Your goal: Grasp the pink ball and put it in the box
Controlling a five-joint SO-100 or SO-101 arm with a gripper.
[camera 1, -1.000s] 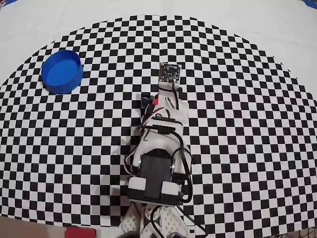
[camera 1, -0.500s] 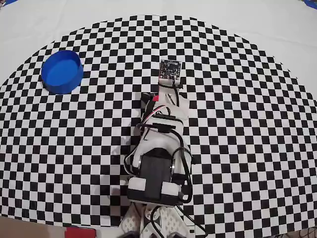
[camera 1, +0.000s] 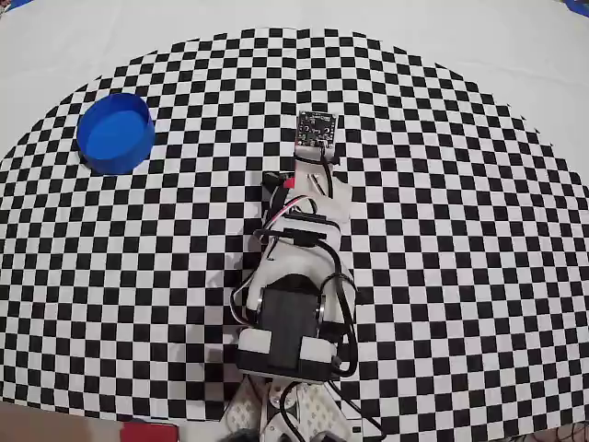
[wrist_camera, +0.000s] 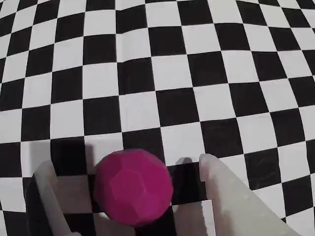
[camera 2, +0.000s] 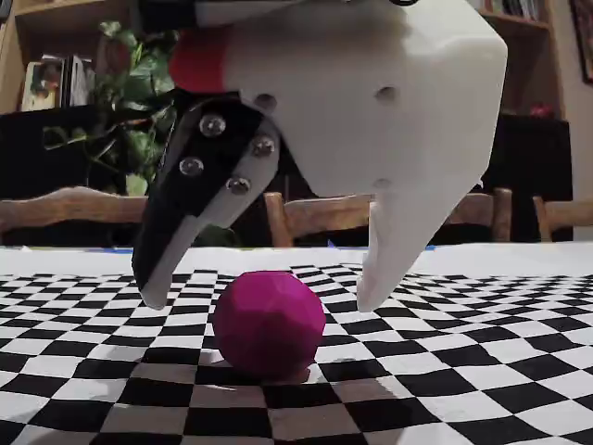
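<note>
The pink ball rests on the checkered cloth, faceted and magenta. My gripper hangs over it, open, with one fingertip left of the ball and the other to its right, neither touching. The wrist view shows the pink ball between the two pale fingers, with my gripper straddling it and a gap on each side. From overhead, the arm covers the ball. The box, a round blue container, stands far to the upper left in the overhead view.
The checkered cloth covers the table, with plain white cloth beyond its curved far edge. Wooden chairs and a plant stand behind the table in the fixed view. A red object shows at the near edge overhead.
In the overhead view the arm's front end has crept very slightly toward the far side. The box has not moved.
</note>
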